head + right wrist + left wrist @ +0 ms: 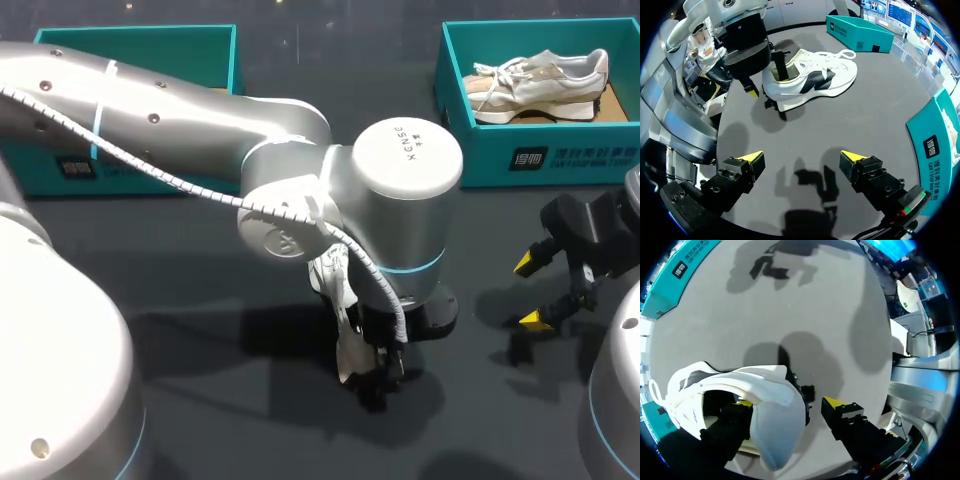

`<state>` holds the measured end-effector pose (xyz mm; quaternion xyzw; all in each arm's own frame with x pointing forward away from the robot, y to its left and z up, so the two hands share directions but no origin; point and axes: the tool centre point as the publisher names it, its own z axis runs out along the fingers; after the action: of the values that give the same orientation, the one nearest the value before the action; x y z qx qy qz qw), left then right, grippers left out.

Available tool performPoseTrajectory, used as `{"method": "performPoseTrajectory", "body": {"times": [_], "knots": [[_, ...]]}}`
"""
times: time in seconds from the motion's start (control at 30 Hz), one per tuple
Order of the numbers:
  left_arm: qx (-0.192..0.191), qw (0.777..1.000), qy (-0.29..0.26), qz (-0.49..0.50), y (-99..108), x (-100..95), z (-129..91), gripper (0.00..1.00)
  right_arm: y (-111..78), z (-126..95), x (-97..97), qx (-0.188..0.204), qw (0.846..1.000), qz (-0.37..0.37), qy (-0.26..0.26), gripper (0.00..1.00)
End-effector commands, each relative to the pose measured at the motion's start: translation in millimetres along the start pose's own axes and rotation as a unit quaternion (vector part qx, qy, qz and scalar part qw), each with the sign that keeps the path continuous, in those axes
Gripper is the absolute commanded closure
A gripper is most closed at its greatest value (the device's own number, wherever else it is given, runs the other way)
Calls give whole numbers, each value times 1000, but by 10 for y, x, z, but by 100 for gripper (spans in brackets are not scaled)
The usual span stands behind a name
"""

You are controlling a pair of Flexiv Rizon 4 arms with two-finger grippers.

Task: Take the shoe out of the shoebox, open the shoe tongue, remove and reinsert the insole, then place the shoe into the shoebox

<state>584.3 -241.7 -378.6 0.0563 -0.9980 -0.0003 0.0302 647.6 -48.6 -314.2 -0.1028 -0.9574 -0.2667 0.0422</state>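
A white shoe with a black side mark [810,80] lies on the dark table near the middle. In the head view my left arm's wrist hides most of the shoe [345,350]. My left gripper [788,404] straddles the heel. One finger [742,407] is inside the shoe opening. The other finger [835,407] stands outside behind the heel with a small gap, so the gripper is open. My right gripper [533,291] hovers open and empty over bare table at the right, well away from the shoe. A teal shoebox [215,60] stands at the back left.
A second teal box [540,150] at the back right holds a beige and white shoe [540,85]. My left arm [200,130] stretches across the left and middle of the table. Bare table lies between the two grippers and along the front.
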Motion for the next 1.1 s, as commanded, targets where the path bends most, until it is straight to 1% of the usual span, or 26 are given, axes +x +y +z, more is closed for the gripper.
{"method": "performPoseTrajectory", "body": {"times": [0.03, 0.13, 0.27, 0.33, 0.43, 0.5, 0.57, 0.6, 0.67, 0.7, 0.73, 0.9, 1.1], "knots": [[-4, 1000, -2, 1, -9, 9, 9, 25, -3, -1, 18, 1, 1000, 0, -1, 0], [-6, 1000, -3, 2, -2, 10, 15, 29, -3, -1, 18, 1, 1000, 0, -1, 0], [-7, 1000, -7, 5, 12, 16, 11, 37, -3, -1, 18, 1, 1000, 0, -1, 0], [-8, 1000, -8, 7, 16, 15, 10, 39, -3, -1, 18, 1, 1000, 0, -1, 0], [-11, 1000, -10, 9, 25, 10, 16, 49, -3, -1, 18, 1, 1000, 0, -1, 0], [-13, 1000, -10, 10, 34, 7, 24, 53, -3, -1, 18, 1, 1000, 0, -1, 0], [-15, 1000, -9, 11, 38, 4, 33, 60, -3, -1, 18, 1, 1000, 0, -1, 0], [-16, 1000, -9, 11, 39, 3, 39, 61, -3, -1, 18, 1, 1000, 0, -1, 0], [-18, 1000, -9, 11, 42, 2, 46, 75, -3, -1, 18, 1, 1000, 0, -1, 0], [-18, 1000, -8, 11, 47, 0, 50, 86, -3, -1, 18, 1, 1000, 0, -1, 0], [-18, 1000, -7, 11, 49, -2, 53, 100, -3, -1, 18, 1, 1000, 0, -1, 0], [-18, 1000, -4, 13, 75, 1, 55, 100, -3, -1, 18, 1, 1000, 0, -1, 0], [-11, 1000, -3, 23, 126, 20, -27, 100, -3, -1, 18, 1, 1000, 0, -1, 0]]}}
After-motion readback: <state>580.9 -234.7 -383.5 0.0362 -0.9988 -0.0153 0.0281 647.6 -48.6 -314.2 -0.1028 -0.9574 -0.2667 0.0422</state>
